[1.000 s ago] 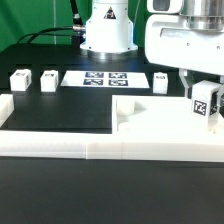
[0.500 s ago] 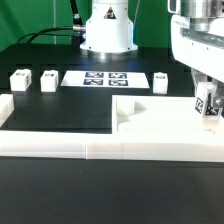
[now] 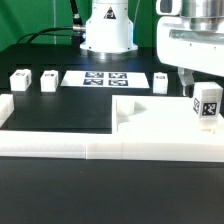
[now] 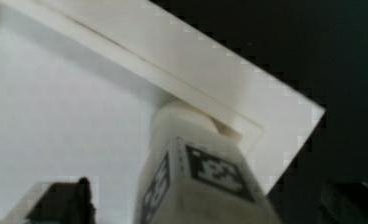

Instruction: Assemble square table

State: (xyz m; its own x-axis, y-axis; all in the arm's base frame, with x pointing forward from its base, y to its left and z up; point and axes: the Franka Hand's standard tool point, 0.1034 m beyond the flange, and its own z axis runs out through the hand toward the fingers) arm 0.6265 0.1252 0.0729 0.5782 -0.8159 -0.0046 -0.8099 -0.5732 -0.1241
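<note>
Exterior view: four legs point(image 3: 20, 79) point(image 3: 47, 79) point(image 3: 161, 80) point(image 3: 207, 103); one slab point(image 3: 150, 126)

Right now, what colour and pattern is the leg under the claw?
White leg with a black-and-white tag; best in the exterior view.

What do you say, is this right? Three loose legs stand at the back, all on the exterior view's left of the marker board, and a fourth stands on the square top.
Not all: in the exterior view the far-left leg and its neighbour leg are left of the marker board, but the third leg is on its right. The fourth leg stands on the square top.
</note>
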